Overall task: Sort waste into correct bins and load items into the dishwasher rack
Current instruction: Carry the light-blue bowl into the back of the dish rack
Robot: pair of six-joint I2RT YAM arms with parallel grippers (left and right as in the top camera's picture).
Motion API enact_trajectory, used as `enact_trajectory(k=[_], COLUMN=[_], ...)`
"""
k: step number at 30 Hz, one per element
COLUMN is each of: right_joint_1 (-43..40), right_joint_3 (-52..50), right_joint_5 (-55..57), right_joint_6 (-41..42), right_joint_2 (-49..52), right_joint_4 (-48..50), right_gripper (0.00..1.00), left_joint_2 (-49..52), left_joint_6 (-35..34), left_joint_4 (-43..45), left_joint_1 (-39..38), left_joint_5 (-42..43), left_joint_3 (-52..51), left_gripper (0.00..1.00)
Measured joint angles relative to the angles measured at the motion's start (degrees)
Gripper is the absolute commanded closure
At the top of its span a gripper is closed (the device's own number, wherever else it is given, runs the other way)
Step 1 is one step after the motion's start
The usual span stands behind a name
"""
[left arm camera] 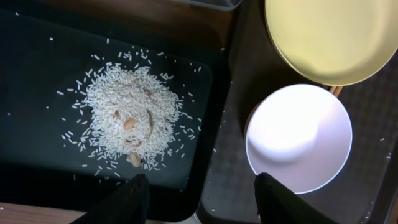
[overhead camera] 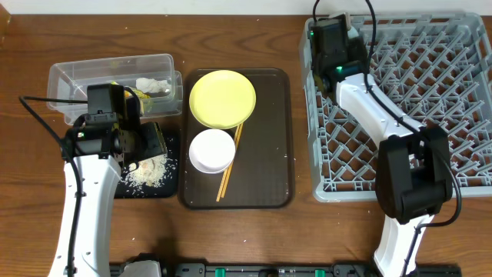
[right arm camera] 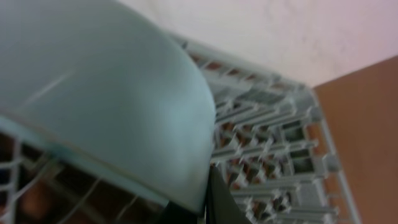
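Note:
My left gripper (left arm camera: 202, 202) is open and empty, high over the right edge of the shallow black tray (left arm camera: 37, 93), which holds the heap of white rice (left arm camera: 127, 118). The white bowl (left arm camera: 298, 137) and yellow plate (left arm camera: 336, 37) lie just right of it on the brown serving tray (overhead camera: 269, 154), beside two chopsticks (overhead camera: 229, 171). The clear tub (overhead camera: 69, 77) holds the white tissue (overhead camera: 151, 82) and the snack wrapper (overhead camera: 132, 94). My right gripper (overhead camera: 338, 42) is shut on the rim of the light blue bowl (right arm camera: 106, 81), at the far left corner of the grey dishwasher rack (overhead camera: 415, 92). The cup is out of view.
The brown serving tray sits between the black tray and the rack. Loose rice grains are scattered on the black tray around the heap. The right arm's forearm reaches over the rack's front edge.

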Motion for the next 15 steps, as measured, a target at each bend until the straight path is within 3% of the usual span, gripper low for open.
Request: enact_trajectory(k=[5,9,13,15], right_joint_1=[0.9,1.0,1.0,1.2], right_joint_3=[0.0,-0.3,-0.5,-0.5], right_joint_5=[-1.9,-5.7,-11.0,-13.4], right_joint_6=[8.4,13.3,16.0,16.8], right_joint_2=[-1.2,-2.9,-5.5,-7.2], right_joint_4=[-7.9,-13.9,-17.9,-19.5], right_gripper=[0.98,0.86,0.62,0.58], left_joint_2=[0.0,0.0,0.0,0.0], left_joint_6=[0.0,0.0,0.0,0.0], left_joint_4=[0.0,0.0,0.0,0.0], left_joint_1=[0.0,0.0,0.0,0.0], left_joint_5=[0.0,0.0,0.0,0.0], left_joint_3=[0.0,0.0,0.0,0.0], left_gripper=[0.43,0.43,0.41,0.38])
